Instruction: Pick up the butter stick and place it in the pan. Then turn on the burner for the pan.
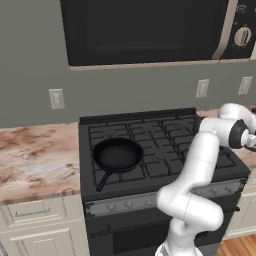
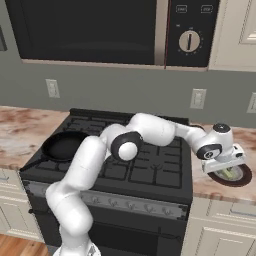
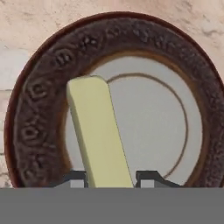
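butter stick (image 3: pixel 97 131): pale yellow, plain, no marking.
plate (image 3: pixel 35 131): dark brown rim with an embossed ring pattern, grey-white centre with a thin brown circle.
pan (image 1: pixel 117 155): black all over, handle included.
stove (image 1: pixel 150 150): black top with black grid grates, silver-grey strip of knobs along the near edge.
worktop (image 1: pixel 35 155): marbled beige, rust-brown and white.
wall (image 1: pixel 30 60): flat grey-green with white outlets.
microwave (image 2: pixel 100 30): black door, bronze-toned trim.
cabinets (image 1: pixel 35 225): cream.
arm (image 2: pixel 80 170): white with dark joints.
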Robot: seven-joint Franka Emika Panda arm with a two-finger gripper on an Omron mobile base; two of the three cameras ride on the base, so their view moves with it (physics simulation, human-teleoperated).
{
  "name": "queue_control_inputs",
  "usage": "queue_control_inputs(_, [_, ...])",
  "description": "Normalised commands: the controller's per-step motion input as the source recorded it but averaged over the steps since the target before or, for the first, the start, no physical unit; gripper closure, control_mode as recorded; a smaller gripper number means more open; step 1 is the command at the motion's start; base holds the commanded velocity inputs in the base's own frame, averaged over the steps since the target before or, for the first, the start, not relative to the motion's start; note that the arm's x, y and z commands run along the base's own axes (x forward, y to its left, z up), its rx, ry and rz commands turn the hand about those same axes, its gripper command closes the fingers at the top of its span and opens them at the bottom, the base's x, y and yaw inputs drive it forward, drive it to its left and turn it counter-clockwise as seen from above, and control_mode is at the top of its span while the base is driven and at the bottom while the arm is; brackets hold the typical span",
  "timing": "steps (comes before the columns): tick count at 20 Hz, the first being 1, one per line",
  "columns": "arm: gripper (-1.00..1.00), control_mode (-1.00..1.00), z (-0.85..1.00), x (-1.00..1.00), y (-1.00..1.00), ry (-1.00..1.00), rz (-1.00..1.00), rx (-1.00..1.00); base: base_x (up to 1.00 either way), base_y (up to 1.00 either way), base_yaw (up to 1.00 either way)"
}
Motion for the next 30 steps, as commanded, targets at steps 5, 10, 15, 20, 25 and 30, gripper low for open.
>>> queue_control_inputs(5, [1.00,-1.00,0.73,-0.21,0.92,-0.11,0.00,-0.09,0.00,0.00,0.00])
queue_control_inputs(10, [1.00,-1.00,0.90,-0.12,1.00,-0.08,0.00,-0.11,0.00,0.00,0.00])
queue_control_inputs(15, [1.00,-1.00,0.58,-0.19,1.00,-0.01,0.00,-0.05,0.00,0.00,0.00])
queue_control_inputs(20, [1.00,-1.00,0.50,-0.08,1.00,0.01,0.00,-0.01,0.00,0.00,0.00])
queue_control_inputs(25, [1.00,-1.00,0.69,0.00,1.00,0.05,0.00,0.00,0.00,0.00,0.00])
queue_control_inputs(30, [1.00,-1.00,0.66,0.00,1.00,0.10,0.00,0.00,0.00,0.00,0.00])
